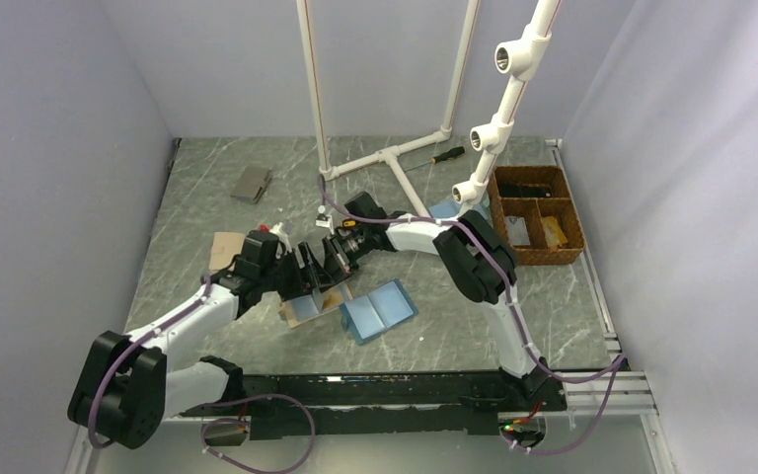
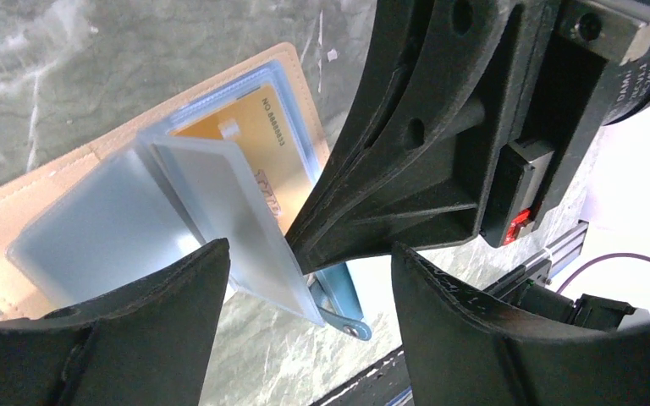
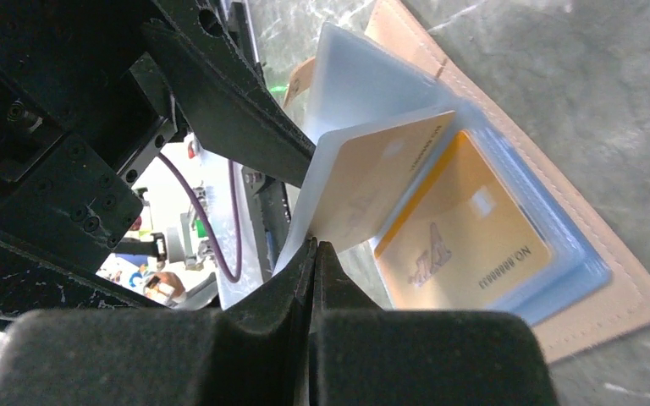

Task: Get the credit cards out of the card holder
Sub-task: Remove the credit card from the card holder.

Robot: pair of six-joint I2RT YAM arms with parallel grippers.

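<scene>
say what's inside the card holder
A gold card sits in a clear pocket of the card holder; the right gripper pinches a lifted sleeve showing gold. Anything underneath is covered.

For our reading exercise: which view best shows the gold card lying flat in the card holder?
Right wrist: the gold card is large, lettering readable. Left wrist: a clear sleeve partly covers it. Top external: tiny, mostly hidden.

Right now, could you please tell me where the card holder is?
The holder lies open on the table, left of centre in the top view, just left of the light-blue wallet.
</scene>
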